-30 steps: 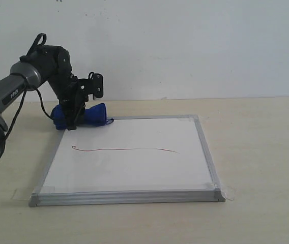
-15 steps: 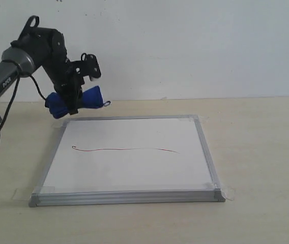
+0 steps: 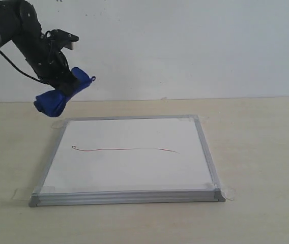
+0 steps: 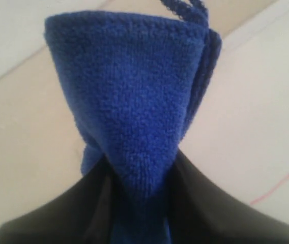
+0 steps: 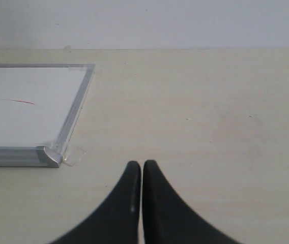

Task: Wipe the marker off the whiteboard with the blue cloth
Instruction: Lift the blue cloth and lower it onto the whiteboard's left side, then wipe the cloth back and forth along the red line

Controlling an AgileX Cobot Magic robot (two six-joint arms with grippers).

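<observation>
**Surface:** we log a pale beige tabletop (image 3: 256,147), matt and plain. It meets a bare white wall (image 3: 185,46) beyond the whiteboard's far edge.

**Whiteboard** (image 3: 134,170): lies flat on the tabletop, with a silver-grey frame and clear tape (image 3: 227,192) at its corners.

**Marker line** (image 3: 126,149): thin, dark red and wavy, across the whiteboard's middle, with a small hook at the end on the left arm's side.

**Blue cloth** (image 3: 58,99): raised in the air near the whiteboard's far corner on the left arm's side, tilted, touching neither board nor tabletop. The left gripper (image 3: 64,85) pinches it at its middle.

**Right gripper** (image 5: 142,170): jaws pressed together on nothing, over bare tabletop beside the whiteboard's near corner.
</observation>
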